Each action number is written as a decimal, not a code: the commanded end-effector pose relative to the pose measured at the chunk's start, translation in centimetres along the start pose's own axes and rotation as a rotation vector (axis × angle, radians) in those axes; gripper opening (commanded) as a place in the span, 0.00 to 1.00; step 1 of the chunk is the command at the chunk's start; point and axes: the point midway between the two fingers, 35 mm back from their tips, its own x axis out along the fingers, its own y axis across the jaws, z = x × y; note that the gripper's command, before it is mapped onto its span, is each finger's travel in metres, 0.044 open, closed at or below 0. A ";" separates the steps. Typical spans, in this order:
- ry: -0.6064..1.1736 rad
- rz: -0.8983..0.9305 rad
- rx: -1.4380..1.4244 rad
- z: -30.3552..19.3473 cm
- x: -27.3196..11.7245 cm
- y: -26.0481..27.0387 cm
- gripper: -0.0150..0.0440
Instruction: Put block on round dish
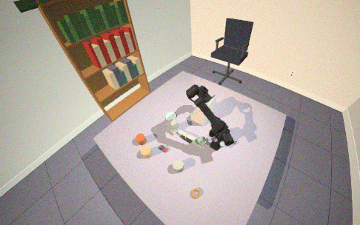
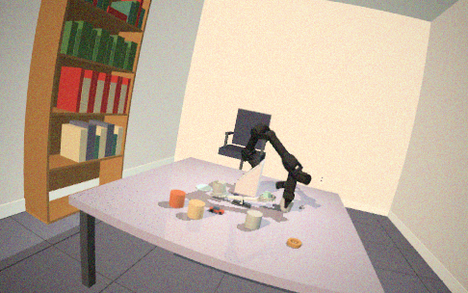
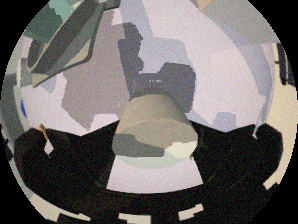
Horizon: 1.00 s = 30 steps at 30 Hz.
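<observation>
My gripper [image 1: 222,144] [image 2: 286,204] [image 3: 152,123] is shut on a grey-beige cup [image 3: 157,112], low at the table just right of the balance. The cup's lower part also shows in the exterior view [image 2: 285,208]. The balance [image 1: 186,137] [image 2: 237,199] carries a pale green block [image 1: 201,139] [image 2: 267,195] on its right pan, uncovered. The other cup [image 1: 173,124] [image 2: 218,187] stands upright on the left end. The round dish [image 1: 170,115] [image 2: 202,187] is pale cyan, behind and left of that cup, with nothing visible on it. Whether the held cup touches the table is hard to tell.
A beige wedge [image 1: 198,118] [image 2: 250,181] stands behind the balance. In front are an orange cylinder [image 1: 141,139] [image 2: 177,199], a yellow cylinder [image 1: 146,152] [image 2: 195,209], a small red car [image 1: 163,148] [image 2: 216,210], a pale cylinder [image 1: 178,165] [image 2: 253,220] and an orange ring [image 2: 294,247].
</observation>
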 end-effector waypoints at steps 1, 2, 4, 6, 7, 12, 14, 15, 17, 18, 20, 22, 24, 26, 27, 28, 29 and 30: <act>0.000 0.000 0.003 0.0 0.0 0.0 0.70; 0.000 0.000 0.003 0.0 0.0 0.0 0.74; 0.000 0.000 0.003 0.0 0.0 0.0 0.83; 0.000 0.000 0.003 0.0 0.0 0.0 0.92; 0.000 0.000 0.003 0.0 -0.3 0.0 0.97; -0.005 0.002 -0.005 -0.1 -5.4 -0.2 1.00; -0.005 0.002 -0.005 -0.1 -5.4 -0.2 1.00; -0.005 0.002 -0.005 -0.1 -5.4 -0.2 1.00; -0.005 0.002 -0.005 -0.1 -5.4 -0.2 1.00; -0.005 0.002 -0.005 -0.1 -5.4 -0.2 1.00; 0.002 0.008 -0.002 -0.1 -5.8 0.1 0.91; 0.022 0.026 0.006 0.1 -7.0 0.7 0.82; 0.043 0.045 0.014 0.2 -8.3 1.3 0.73; 0.049 0.052 -0.010 0.4 -8.7 1.6 0.69; 0.049 0.053 -0.027 0.4 -8.8 1.7 0.69; 0.048 0.053 -0.045 0.5 -8.8 1.7 0.69; 0.047 0.053 -0.069 0.6 -8.8 1.8 0.69; 0.045 0.053 -0.102 0.7 -8.9 1.9 0.69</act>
